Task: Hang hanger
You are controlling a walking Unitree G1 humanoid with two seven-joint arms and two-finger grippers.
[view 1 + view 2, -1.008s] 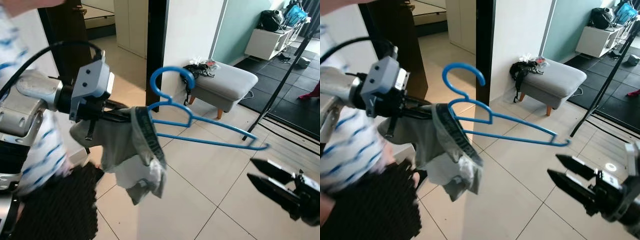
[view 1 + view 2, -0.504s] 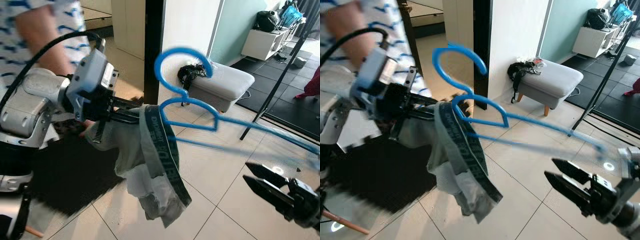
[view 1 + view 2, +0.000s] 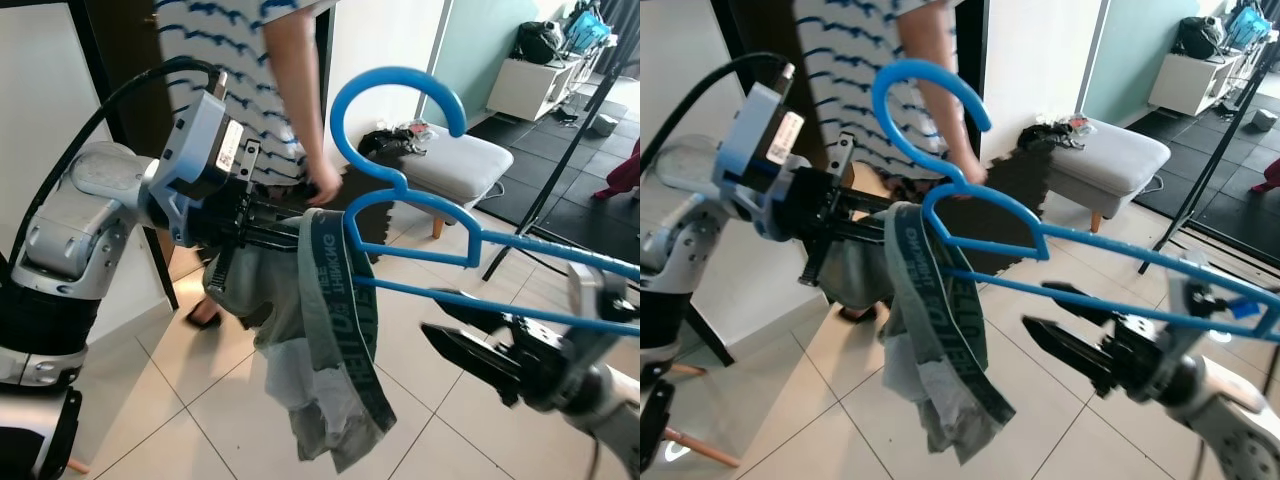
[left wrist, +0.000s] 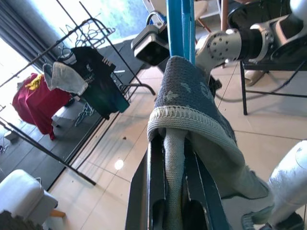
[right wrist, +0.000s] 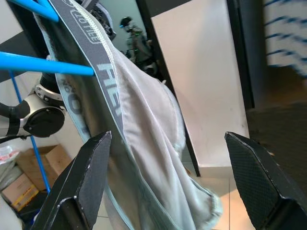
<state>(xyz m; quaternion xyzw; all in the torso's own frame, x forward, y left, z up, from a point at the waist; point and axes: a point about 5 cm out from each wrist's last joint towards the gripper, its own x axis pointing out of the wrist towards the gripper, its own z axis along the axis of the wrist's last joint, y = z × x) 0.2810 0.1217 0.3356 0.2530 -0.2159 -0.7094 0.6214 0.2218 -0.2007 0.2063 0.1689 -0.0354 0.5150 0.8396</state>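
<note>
My left gripper point(image 3: 268, 226) is shut on the blue hanger point(image 3: 400, 195) where grey underwear point(image 3: 322, 340) with a dark waistband drapes over it. The hook points up and the long bars run off to the right. In the left wrist view the fingers point(image 4: 156, 191) clamp the waistband point(image 4: 192, 96) against the blue bar point(image 4: 180, 28). My right gripper point(image 3: 432, 315) is open just below the hanger's lower bar, pointing at the cloth. In the right wrist view its fingers point(image 5: 81, 191) stand wide apart with the underwear point(image 5: 144, 120) ahead of them.
A person in a blue-striped shirt point(image 3: 245, 60) stands close behind the hanger, hand near it. A grey ottoman point(image 3: 455, 160) sits at the back, a drying rack's black pole point(image 3: 560, 150) to the right, a white cabinet point(image 3: 530, 85) beyond. Tiled floor lies below.
My right gripper has moved left, up to the hanging underwear and under the hanger's bar. My left gripper has moved the hanger, and the person now stands behind the hanger.
</note>
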